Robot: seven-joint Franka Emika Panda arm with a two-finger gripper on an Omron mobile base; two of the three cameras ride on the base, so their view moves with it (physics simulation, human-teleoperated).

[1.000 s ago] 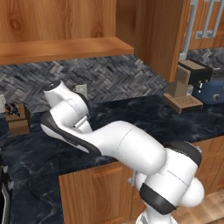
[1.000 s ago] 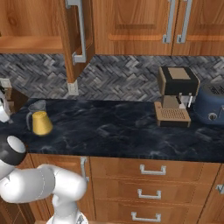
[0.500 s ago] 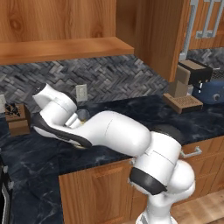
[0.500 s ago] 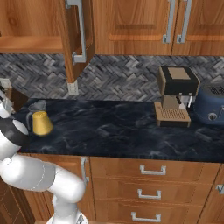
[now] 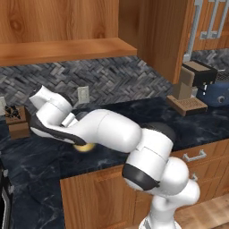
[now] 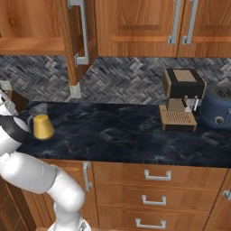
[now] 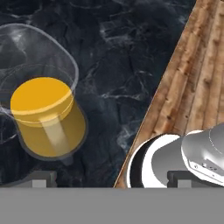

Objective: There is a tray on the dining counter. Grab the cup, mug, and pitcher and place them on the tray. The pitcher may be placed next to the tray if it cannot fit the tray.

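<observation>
Pitcher [image 7: 46, 116] sat at left of the hand view on the dark table [image 7: 127, 52], also at left of the right base view. Our jaws stood wide, empty, above it. We judged this the pitcher approach; next move needed centring over it, then descending.

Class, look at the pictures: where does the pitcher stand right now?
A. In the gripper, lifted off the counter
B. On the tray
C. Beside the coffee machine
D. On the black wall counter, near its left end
D: the pitcher stands on the counter, far left of the coffee machine.
</observation>
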